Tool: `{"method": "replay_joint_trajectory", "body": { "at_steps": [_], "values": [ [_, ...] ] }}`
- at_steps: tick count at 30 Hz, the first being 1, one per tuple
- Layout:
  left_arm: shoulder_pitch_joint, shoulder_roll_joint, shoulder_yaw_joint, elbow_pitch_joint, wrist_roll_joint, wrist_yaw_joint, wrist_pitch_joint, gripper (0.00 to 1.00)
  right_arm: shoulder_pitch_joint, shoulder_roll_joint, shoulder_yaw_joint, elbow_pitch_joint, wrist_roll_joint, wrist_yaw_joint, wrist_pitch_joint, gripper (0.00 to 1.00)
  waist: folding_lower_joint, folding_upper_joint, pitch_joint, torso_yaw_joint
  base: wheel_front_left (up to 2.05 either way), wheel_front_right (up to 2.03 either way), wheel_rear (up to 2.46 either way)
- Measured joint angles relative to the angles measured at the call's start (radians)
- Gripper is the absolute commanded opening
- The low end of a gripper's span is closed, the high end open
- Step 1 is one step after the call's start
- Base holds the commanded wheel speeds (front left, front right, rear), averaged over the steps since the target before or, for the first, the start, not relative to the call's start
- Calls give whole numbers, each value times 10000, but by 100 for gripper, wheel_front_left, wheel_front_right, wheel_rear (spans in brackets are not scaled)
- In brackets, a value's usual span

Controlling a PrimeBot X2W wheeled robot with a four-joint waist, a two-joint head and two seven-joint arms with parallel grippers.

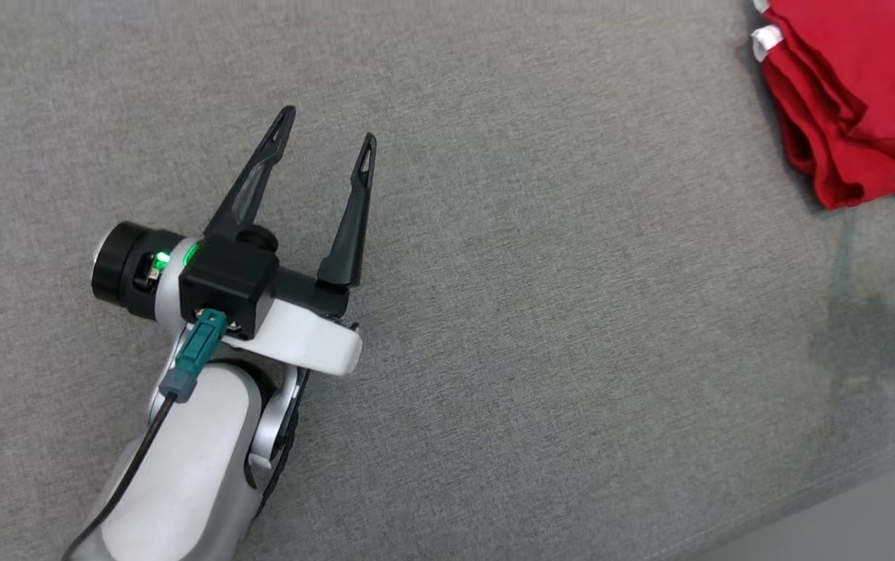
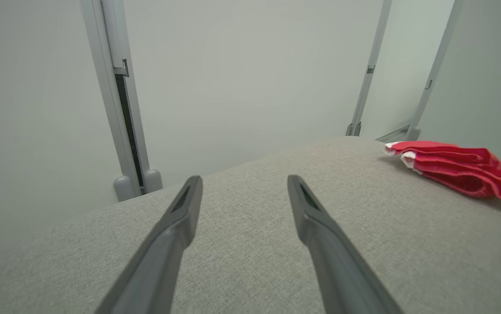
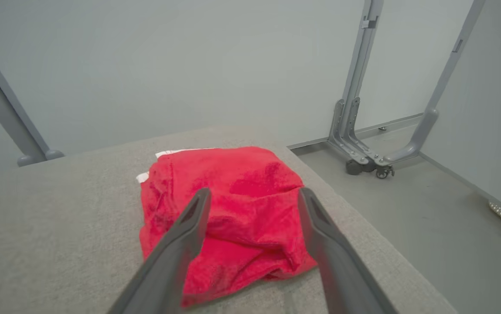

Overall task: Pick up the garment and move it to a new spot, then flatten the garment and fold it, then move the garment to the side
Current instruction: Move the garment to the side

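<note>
Two wide-spread tools: left tool (image 1: 328,127) over grey cushion (image 1: 572,327), right tool (image 3: 254,192) near red garment (image 3: 241,172).

Grey fabric tabletop (image 1: 572,351), metal frame posts (image 3: 358,65), pale floor (image 3: 407,218)

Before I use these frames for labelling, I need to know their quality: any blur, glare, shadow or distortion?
Head view: soft even light, no glare, grey surface weave sharp, faint shadow streaks below the red garment. Left wrist view: posts lean, likely wide-lens distortion; left tool blurs toward the bottom edge. Right wrist view: right tool blurs likewise; the garment's red looks saturated, folds smeared.
</note>
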Motion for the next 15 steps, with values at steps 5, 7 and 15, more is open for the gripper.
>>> {"method": "replay_joint_trajectory", "body": {
  "at_steps": [5,7,15],
  "values": [
    [668,6,245,119,-382,167,-199,100,1536,1089,-832,-1547,-995,0,0,100,0,0,-731,-26,0,0,0],
    [915,6,360,157,-546,245,-282,100,1999,1438,-1058,-2080,-1290,0,0,100,0,0,-988,41,0,0,0],
    [1835,-117,784,263,-1039,606,-711,100,3228,1939,-1104,-3659,-2378,-2,0,100,0,0,-1666,979,0,0,0]
  ]
}}
